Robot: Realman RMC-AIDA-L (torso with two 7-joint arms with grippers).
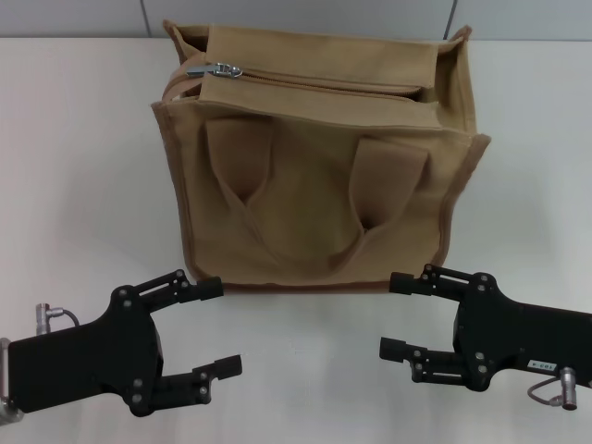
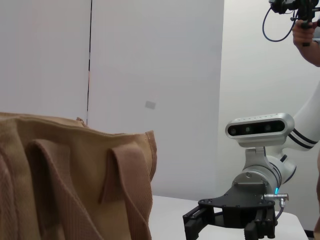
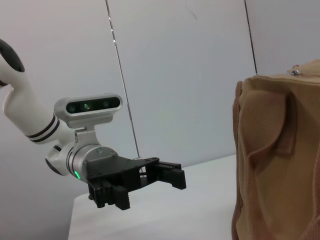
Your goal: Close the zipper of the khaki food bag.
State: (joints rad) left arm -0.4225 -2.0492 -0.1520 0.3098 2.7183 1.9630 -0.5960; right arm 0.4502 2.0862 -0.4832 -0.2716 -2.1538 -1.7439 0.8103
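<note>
Left black two-finger gripper and right black two-finger gripper are hovering wide open, holding nothing, before the boxy khaki canvas food bag. Its tan zipper is lying open; closing is not yet started

The khaki food bag is plain tan canvas with darker brown edge piping. Its zipper is tan with a silver slider, the table white, both grippers black.
</note>
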